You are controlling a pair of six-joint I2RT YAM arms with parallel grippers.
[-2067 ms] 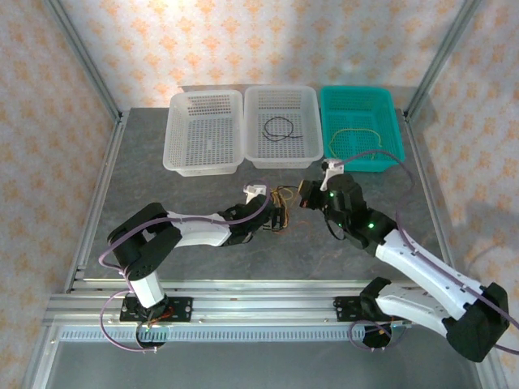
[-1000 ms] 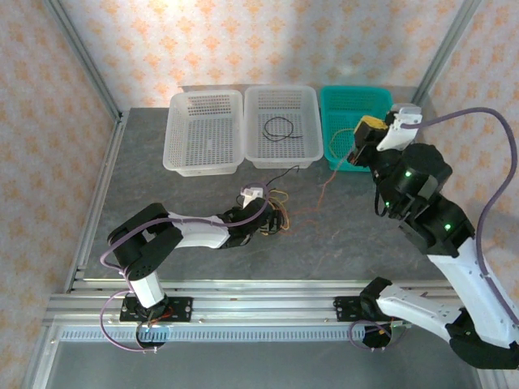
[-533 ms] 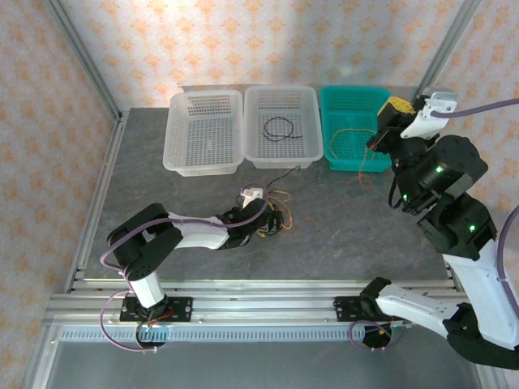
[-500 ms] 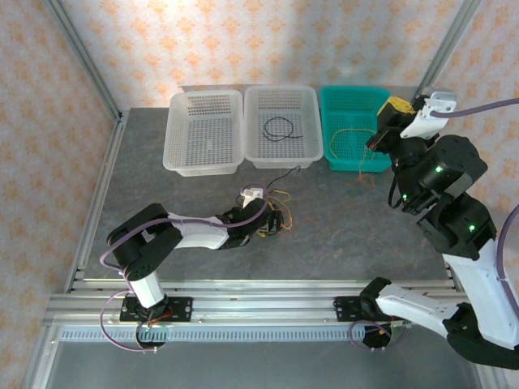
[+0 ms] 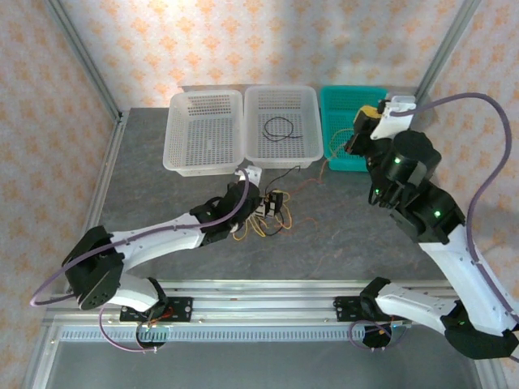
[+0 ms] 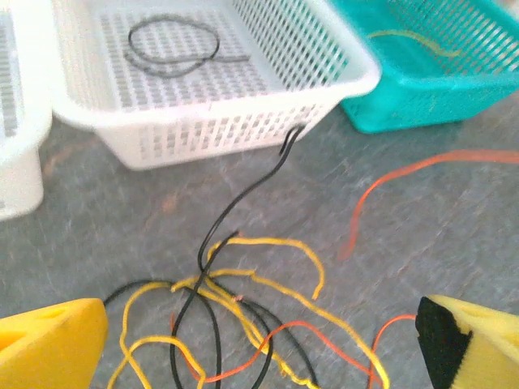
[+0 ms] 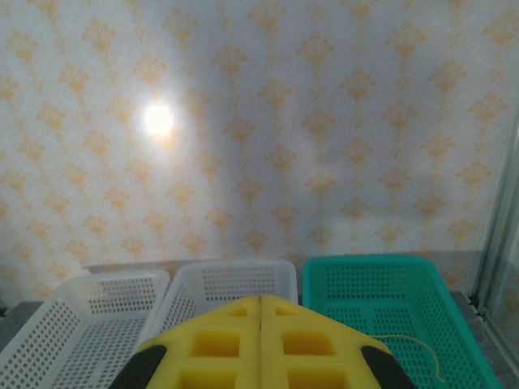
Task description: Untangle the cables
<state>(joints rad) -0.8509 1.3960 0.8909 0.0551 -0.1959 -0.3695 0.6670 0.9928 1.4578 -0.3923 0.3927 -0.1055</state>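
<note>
Two arms, change: the left arm [image 5: 162, 235] had stretched forward out of its folded pose of half a second before; the right arm [image 5: 422, 203] had swung from the far right corner of the teal basket [image 6: 422, 113] back toward its near left corner.
Left claw [image 6: 259, 344]: wide open, one yellow finger [image 6: 49, 340] at each side, raised over the tangle.
Right claw [image 7: 259, 304]: closed, the yellow pads pressed together, raised high and facing the patterned wall [image 7: 324, 121]; I could not tell if a strand was pinched between them.
Tangle of cables [image 5: 261, 223]: lay on the desk [image 5: 324, 235] in front of the middle white basket [image 6: 243, 89], with yellow, black and reddish strands crossed over each other.
Reddish-brown cable [image 6: 405, 170]: earlier it was near the right part of the teal basket; now it ran from just beside the tangle toward that basket's near left corner, with one end free.
Black strand [image 6: 243, 203]: went from the tangle up to the near wall of the middle basket and touched it.
Black cable [image 6: 174, 39]: coiled inside the middle basket, in the same place as before.
Yellow cable [image 6: 409, 39]: lay inside the teal basket.
Left white basket [image 5: 204, 166]: stood just beside the middle one.
In the way: in the top view the right arm covered the right part of the teal basket.
</note>
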